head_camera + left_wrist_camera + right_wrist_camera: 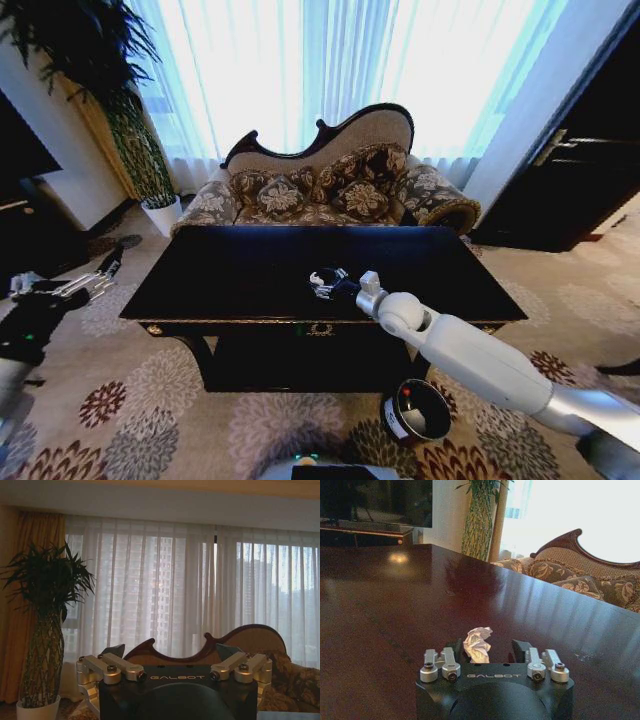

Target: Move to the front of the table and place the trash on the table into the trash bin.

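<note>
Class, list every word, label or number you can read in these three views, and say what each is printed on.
"GALBOT": on the black body of the left gripper, left wrist view.
"GALBOT": on the black body of the right gripper, right wrist view, its fingers open around the tissue.
White label on the bin: too small to read.

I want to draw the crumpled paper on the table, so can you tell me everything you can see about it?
The crumpled tissue is a small white wad, creased all over, with shadowed folds. It looks like thin, soft paper. It sits bunched up on the glossy dark table, near the front edge. The right pincer is open around it, one finger on each side; whether they touch the paper cannot be told.
</note>
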Available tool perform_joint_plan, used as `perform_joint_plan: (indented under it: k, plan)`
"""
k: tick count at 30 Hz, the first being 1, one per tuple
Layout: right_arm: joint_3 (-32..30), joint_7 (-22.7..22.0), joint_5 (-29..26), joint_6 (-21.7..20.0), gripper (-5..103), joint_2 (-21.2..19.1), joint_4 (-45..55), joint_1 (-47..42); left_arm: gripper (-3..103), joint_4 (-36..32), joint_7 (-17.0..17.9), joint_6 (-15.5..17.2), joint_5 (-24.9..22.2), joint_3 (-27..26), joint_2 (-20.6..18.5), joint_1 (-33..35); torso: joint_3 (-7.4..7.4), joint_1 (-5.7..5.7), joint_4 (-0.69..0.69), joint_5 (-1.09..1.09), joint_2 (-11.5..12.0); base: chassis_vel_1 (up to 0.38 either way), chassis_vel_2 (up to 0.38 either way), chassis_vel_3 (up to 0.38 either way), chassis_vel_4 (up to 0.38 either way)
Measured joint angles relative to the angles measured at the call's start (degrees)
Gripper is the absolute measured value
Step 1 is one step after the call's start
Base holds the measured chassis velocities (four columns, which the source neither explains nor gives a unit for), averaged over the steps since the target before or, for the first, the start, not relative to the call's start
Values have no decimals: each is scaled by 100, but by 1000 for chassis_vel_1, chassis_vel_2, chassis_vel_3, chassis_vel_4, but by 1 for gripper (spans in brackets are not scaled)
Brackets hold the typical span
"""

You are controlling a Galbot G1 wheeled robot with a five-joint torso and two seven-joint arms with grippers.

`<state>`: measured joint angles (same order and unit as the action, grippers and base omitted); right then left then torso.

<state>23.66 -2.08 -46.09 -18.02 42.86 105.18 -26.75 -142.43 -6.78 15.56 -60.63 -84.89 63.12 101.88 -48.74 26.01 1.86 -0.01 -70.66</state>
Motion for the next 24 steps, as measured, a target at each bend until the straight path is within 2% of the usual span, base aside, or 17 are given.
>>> perform_joint_plan:
  k: [2, 3, 6, 8, 12, 13, 14, 16, 21, 24]
  plan:
    - [-18, 26, -7, 5, 48, -33, 19, -20, 100, -8, 0, -1, 0, 2, 8, 0, 0, 0, 0, 0, 0, 0, 0, 0, 0]
    - [-18, 26, -7, 5, 48, -33, 19, -20, 100, -8, 0, -1, 0, 2, 8, 0, 0, 0, 0, 0, 0, 0, 0, 0, 0]
    - [-47, 79, -23, 18, 32, -70, 29, -37, 100, -20, 1, -4, 0, 2, 12, 1, 0, 0, 0, 0, 0, 0, 0, 0, 0]
    - [-65, 116, -30, 34, 32, -86, 33, -52, 100, -24, 1, -5, 0, 1, 12, 2, 0, 0, 0, 0, 1, 0, 0, 0, 0]
    - [-216, 391, -61, 226, 10, -170, 59, -197, 100, -37, 6, -6, -8, 1, 12, -4, -1, 1, 1, 0, 2, 0, 0, 0, 0]
    - [-216, 391, -61, 226, 10, -170, 59, -197, 100, -37, 6, -6, -8, 1, 12, -4, -1, 1, 1, 0, 2, 0, 0, 0, 0]
    - [-277, 483, -70, 312, 5, -188, 67, -245, 100, -39, 7, -7, -8, 8, 15, -8, -1, 1, 0, 0, 1, 0, 0, 0, 0]
    - [-467, 666, -105, 493, 2, -245, 115, -409, 100, -39, 8, -8, -5, 45, 17, -31, -1, 1, 0, 0, 2, 0, 0, 0, 0]
    - [-810, 830, -207, 662, 2, -379, 218, -664, 100, -31, 10, -9, 12, 144, 8, -100, -1, 1, 0, 0, 2, 0, 0, 0, 0]
    - [-1233, 1031, -350, 832, 2, -578, 351, -979, 100, 7, 11, -13, 37, 291, -11, -227, -1, 1, 1, 0, 1, 0, 0, 0, 0]
